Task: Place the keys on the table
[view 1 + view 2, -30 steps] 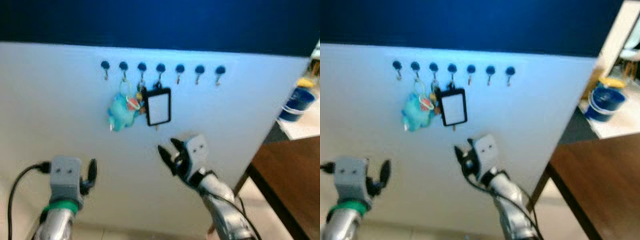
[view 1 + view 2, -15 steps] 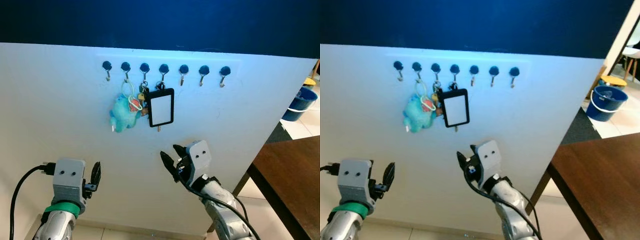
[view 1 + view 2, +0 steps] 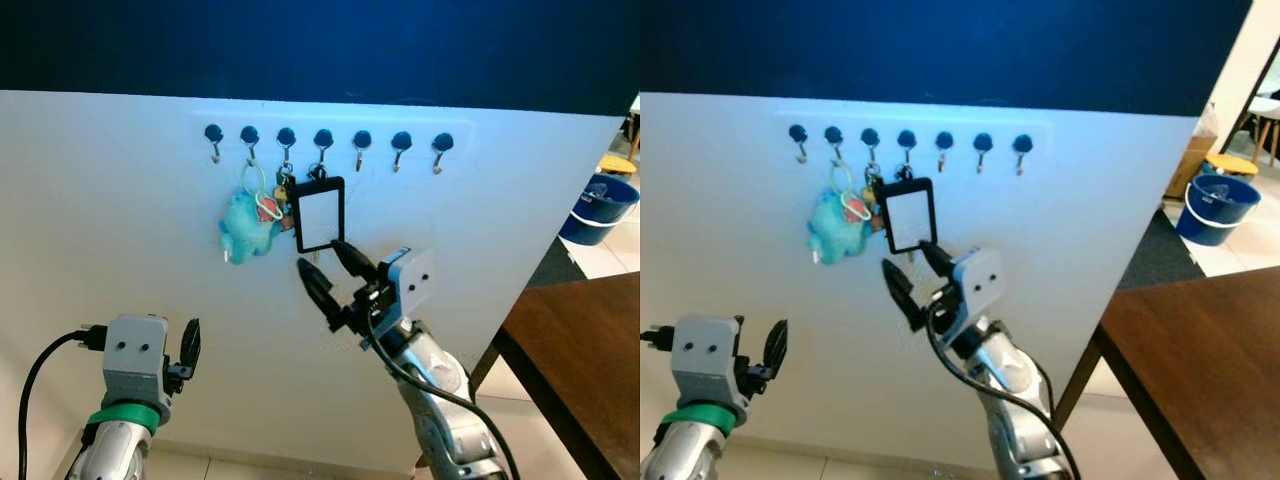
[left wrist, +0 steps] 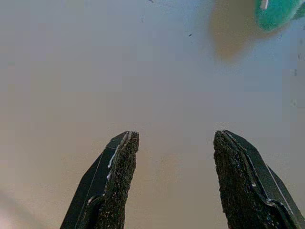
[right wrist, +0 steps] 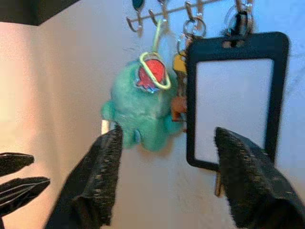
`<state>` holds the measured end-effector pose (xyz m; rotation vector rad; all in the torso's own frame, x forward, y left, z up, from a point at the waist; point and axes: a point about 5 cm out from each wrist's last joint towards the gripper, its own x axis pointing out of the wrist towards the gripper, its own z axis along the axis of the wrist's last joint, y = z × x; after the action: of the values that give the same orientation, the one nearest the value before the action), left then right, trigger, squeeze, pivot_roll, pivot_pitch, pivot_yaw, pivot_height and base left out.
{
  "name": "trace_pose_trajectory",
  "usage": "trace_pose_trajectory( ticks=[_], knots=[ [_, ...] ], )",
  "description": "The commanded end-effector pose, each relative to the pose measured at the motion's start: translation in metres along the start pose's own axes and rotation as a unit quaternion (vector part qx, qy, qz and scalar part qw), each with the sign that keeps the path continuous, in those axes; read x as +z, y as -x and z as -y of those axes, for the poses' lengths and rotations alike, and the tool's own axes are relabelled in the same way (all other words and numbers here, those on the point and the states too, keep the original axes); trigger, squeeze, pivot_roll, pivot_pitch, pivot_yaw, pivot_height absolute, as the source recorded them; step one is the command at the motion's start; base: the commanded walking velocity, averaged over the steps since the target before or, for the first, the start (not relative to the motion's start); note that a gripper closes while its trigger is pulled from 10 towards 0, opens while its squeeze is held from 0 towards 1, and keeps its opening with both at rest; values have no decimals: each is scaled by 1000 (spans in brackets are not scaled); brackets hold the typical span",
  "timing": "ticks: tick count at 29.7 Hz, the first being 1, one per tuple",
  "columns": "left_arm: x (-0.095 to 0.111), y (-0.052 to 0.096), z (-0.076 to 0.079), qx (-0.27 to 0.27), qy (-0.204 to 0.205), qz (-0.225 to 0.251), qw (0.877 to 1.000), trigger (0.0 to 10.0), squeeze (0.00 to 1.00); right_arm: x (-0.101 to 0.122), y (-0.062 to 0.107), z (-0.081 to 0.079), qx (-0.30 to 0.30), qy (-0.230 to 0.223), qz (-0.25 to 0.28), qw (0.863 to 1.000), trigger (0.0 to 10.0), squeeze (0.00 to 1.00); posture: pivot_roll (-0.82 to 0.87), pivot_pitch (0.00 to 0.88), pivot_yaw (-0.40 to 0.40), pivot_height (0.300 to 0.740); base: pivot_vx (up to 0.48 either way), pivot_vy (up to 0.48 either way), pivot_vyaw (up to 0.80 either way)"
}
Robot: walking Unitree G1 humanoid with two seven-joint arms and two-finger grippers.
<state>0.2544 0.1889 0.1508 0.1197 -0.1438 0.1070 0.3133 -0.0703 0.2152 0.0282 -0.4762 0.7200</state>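
Reaching my right end effector [image 3: 328, 272], fingers spread and empty, toward the keys [image 5: 180, 71] hanging between teal plush keychain [image 3: 246, 225] and black card holder [image 3: 319, 214]. Next: close on the bunch, lift off its hook [image 3: 286, 140].

A blue bucket [image 3: 1212, 209] is seen on the floor beyond the far end of the white wall [image 3: 110, 230]. A dark wooden table [image 3: 580, 350] is set just beside that wall's end, nearer than the bucket.

Uneven light, cool bluish around the hooks and warmer lower down, washes the white wall [image 3: 120, 200] sharply in both eye views, while the wrist views turn warmer, with the teal plush [image 4: 276, 12] blurred.
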Motion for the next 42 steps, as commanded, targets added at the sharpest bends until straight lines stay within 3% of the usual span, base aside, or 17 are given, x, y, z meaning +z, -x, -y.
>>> trace_pose_trajectory(
  ticks=[1,8,15,16,17,18,21,30,34,42],
  knots=[
    [1,3,-3,8,-3,5,1000,10000,0,-1,-6,-2,6,6,0,1000,10000,1000,-174,71,82,740,0,0,0],
    [5,3,-2,3,5,17,1000,10000,0,8,-20,7,-25,37,21,999,10000,1000,-172,71,80,740,0,0,0],
    [8,7,2,-16,15,29,999,10000,0,16,-23,8,-52,50,48,996,10000,1000,-163,76,79,740,0,0,0],
    [8,7,2,-17,15,29,999,10000,0,19,-23,9,-60,51,59,995,10000,631,-163,76,79,740,0,0,0],
    [8,7,2,-17,15,29,999,10000,0,19,-23,9,-60,51,59,995,10000,631,-163,76,79,740,0,0,0],
    [8,7,2,-17,15,29,999,10000,0,22,-23,10,-71,54,71,993,10000,0,-163,76,79,740,0,0,0],
    [9,7,2,-19,16,31,999,10000,0,30,-24,17,-97,62,93,989,10000,0,-163,76,79,740,0,0,0],
    [11,9,3,-25,17,35,999,10000,0,24,-24,29,-127,27,78,989,10000,0,-154,72,83,740,0,0,0],
    [11,11,4,-31,17,34,999,10000,0,19,-27,25,-95,-13,68,993,10000,0,-154,67,88,740,0,0,0],
    [12,10,4,-34,16,36,999,10000,0,17,-34,14,-42,-52,64,996,10000,0,-154,64,90,740,0,0,0]
  ],
)
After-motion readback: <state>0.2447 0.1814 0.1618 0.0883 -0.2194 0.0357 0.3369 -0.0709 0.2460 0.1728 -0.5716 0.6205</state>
